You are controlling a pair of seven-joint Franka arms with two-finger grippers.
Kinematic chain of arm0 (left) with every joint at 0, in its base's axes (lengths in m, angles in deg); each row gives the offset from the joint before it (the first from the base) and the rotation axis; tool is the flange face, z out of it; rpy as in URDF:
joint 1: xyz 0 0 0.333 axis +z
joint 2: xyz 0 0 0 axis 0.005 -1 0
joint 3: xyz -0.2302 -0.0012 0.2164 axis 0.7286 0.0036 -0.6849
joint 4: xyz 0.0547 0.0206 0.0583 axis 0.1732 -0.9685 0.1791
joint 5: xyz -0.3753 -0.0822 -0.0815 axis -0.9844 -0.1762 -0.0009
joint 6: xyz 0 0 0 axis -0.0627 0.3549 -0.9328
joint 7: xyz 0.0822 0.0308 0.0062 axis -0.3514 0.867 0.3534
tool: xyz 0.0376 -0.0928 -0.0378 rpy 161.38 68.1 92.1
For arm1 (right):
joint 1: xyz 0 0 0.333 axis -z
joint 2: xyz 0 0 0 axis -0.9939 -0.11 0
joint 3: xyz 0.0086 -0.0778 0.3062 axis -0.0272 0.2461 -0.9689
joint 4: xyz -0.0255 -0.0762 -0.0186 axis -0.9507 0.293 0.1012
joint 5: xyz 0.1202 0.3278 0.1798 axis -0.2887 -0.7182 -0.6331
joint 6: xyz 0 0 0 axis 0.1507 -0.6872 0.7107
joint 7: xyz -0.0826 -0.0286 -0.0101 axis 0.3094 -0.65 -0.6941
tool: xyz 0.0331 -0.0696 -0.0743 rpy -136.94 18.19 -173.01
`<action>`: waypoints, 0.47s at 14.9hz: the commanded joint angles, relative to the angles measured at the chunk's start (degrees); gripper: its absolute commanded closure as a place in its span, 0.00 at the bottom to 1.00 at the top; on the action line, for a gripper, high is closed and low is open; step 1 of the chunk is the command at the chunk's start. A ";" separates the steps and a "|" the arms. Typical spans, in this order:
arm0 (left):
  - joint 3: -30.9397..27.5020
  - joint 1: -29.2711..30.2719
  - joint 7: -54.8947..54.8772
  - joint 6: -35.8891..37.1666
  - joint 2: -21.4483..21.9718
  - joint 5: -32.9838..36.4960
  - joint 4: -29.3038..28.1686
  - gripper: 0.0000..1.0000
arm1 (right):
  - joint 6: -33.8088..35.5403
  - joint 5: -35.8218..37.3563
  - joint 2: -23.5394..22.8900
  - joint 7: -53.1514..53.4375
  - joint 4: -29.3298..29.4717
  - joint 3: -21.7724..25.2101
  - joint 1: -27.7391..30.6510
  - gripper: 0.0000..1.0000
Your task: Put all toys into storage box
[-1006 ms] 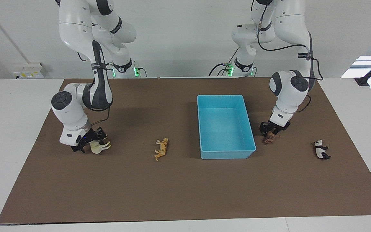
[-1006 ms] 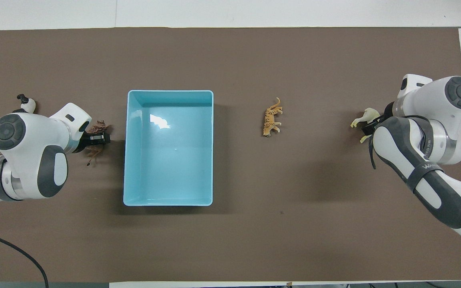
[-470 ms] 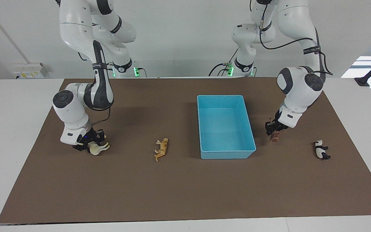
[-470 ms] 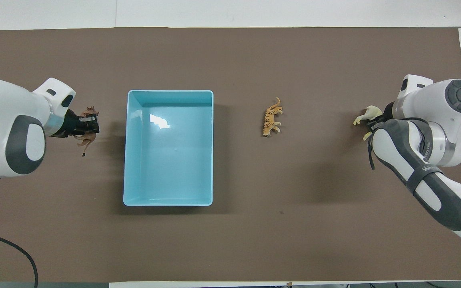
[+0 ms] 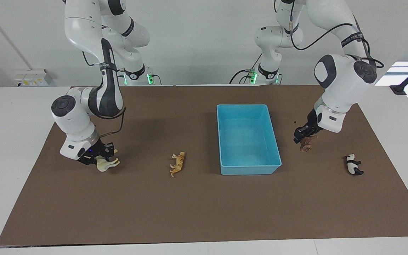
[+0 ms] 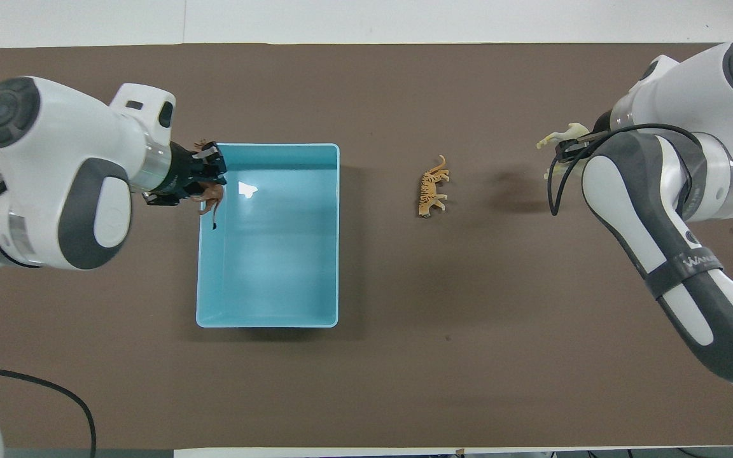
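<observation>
My left gripper [image 5: 304, 138] is shut on the brown lion [image 5: 306, 144] and holds it in the air beside the light blue storage box [image 5: 250, 170], at the box's wall toward the left arm's end. In the overhead view the lion [image 6: 212, 196] hangs at the rim of the box [image 6: 271, 267], under the left gripper [image 6: 206, 181]. My right gripper [image 5: 103, 156] is shut on the pale yellow horse [image 5: 107, 164] and holds it well above the mat; both also show in the overhead view, the gripper [image 6: 571, 146] and the horse [image 6: 557, 135]. The orange tiger [image 5: 177, 163] [image 6: 433, 187] lies on the mat. The panda [image 5: 353, 164] lies toward the left arm's end, hidden in the overhead view.
A brown mat [image 5: 204, 205] [image 6: 404, 381] covers most of the white table [image 5: 9, 141]. The box has nothing in it. The tiger lies between the box and the right gripper.
My left gripper has lifted the lion off the mat and carried it higher, toward the box. My right gripper has lifted the horse well up. Tiger, panda and box have not moved.
</observation>
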 commanded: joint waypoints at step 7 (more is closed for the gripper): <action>-1.44 -1.51 1.89 4.27 3.05 2.09 -2.51 0.00 | 2.67 -1.50 -1.52 31.79 5.32 0.17 -12.42 1.00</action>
